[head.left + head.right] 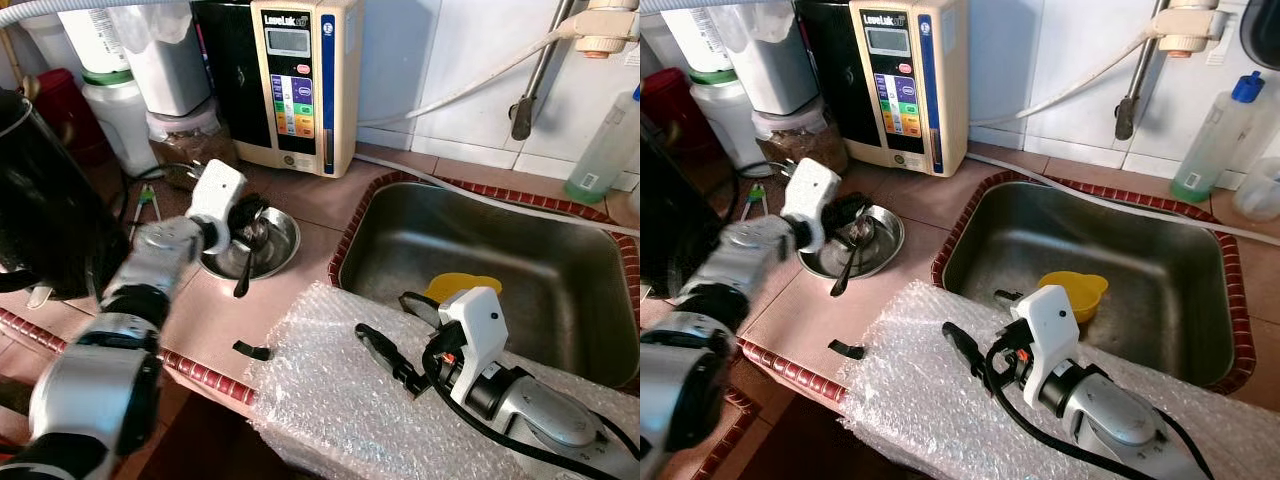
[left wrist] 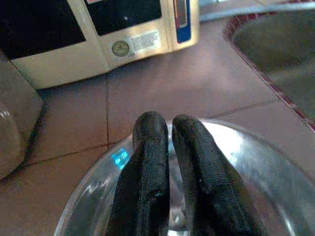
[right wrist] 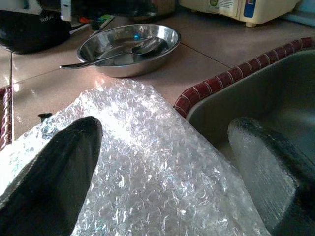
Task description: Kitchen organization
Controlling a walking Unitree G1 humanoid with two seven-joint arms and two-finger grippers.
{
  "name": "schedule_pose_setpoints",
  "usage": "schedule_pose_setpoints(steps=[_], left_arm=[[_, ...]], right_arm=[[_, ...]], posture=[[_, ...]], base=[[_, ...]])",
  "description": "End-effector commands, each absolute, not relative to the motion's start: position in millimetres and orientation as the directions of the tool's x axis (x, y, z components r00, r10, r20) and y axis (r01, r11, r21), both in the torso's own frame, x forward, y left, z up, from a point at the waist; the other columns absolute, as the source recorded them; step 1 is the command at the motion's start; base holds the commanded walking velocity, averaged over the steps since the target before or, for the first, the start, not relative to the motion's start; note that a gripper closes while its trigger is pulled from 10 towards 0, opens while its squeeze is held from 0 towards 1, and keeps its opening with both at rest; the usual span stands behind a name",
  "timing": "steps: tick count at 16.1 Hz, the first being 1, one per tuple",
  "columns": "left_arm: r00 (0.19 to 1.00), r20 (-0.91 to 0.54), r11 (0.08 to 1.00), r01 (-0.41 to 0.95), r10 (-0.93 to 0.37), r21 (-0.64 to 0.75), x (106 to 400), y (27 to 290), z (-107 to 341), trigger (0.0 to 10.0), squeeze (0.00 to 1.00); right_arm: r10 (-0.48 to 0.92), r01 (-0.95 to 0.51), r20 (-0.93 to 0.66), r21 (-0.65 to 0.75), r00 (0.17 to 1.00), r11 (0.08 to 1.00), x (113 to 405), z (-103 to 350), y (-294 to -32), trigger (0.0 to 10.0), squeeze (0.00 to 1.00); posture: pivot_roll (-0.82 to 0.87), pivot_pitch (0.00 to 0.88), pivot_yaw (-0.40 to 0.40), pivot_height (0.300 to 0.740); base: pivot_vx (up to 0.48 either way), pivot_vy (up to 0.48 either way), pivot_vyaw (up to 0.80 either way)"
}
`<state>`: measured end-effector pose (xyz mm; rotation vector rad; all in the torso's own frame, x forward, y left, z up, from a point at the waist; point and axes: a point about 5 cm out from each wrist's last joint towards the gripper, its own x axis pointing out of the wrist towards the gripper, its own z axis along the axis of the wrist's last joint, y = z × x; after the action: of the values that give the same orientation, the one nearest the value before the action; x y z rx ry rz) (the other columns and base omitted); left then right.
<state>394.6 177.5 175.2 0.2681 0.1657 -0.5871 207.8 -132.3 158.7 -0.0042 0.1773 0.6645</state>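
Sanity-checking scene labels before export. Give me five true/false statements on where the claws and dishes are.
1. The left claw is over the steel bowl. True.
2. The spoon lies in the sink. False: it rests in the steel bowl.
3. The right claw is open above the bubble wrap. True.
4. The yellow cup sits on the counter. False: it is inside the sink.
5. The left claw's fingers are spread wide. False: they are together.

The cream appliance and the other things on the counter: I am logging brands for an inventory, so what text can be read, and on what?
"LeveLuk" on top of the cream appliance.
"Tefal" on the black pot in the right wrist view.
The appliance's coloured button labels, its round sticker and label, and the label on the green bottle are too small or blurred to read.
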Motion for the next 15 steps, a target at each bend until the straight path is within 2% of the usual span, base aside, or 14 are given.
schedule_pose_setpoints(steps=[1,3,7,9,11,13,15], left_arm=[[0.800,-0.240,0.770,0.597,-0.549,0.225,394.3,182.7,183.1,10.0,1.00],[0.770,-0.255,0.731,0.636,-0.584,0.248,390.8,195.4,190.6,10.0,1.00],[0.756,-0.277,0.718,0.653,-0.593,0.242,383.0,210.6,186.8,10.0,1.00],[0.787,-0.163,0.755,0.617,-0.595,0.223,380.0,214.8,194.3,10.0,1.00],[0.774,-0.050,0.756,0.628,-0.631,0.184,364.9,213.7,193.2,10.0,1.00],[0.757,-0.057,0.744,0.651,-0.651,0.153,350.8,215.0,179.6,10.0,1.00],[0.700,-0.101,0.688,0.714,-0.707,0.131,335.3,216.7,167.6,10.0,1.00]], right_arm=[[0.619,-0.621,-0.151,0.042,0.770,0.783,206.5,163.7,-131.1,10.0,0.00],[0.619,-0.621,-0.152,0.039,0.770,0.783,207.3,163.4,-131.2,10.0,0.00],[0.620,-0.622,-0.152,0.039,0.770,0.782,208.0,162.3,-130.7,10.0,0.00],[0.627,-0.629,-0.155,0.037,0.764,0.776,210.2,160.7,-130.4,10.0,0.00],[0.629,-0.632,-0.152,0.031,0.762,0.774,216.7,158.3,-128.8,10.0,0.00],[0.634,-0.638,-0.145,0.027,0.760,0.770,222.3,158.3,-126.7,10.0,0.00],[0.643,-0.648,-0.148,0.019,0.751,0.761,225.7,157.3,-125.1,10.0,0.00]], posture=[[-0.10,0.048,0.075,0.740],[-0.09,0.049,0.078,0.740],[-0.07,0.051,0.074,0.740],[-0.04,0.051,0.060,0.740],[-0.01,0.046,0.054,0.740],[0.01,0.042,0.048,0.740],[0.02,0.035,0.041,0.740]], base=[[0.000,0.000,0.00],[0.000,0.000,0.00],[0.000,0.000,0.00],[0.000,0.000,0.00],[0.000,0.000,0.00],[0.000,0.000,0.00],[0.000,0.000,0.00]])
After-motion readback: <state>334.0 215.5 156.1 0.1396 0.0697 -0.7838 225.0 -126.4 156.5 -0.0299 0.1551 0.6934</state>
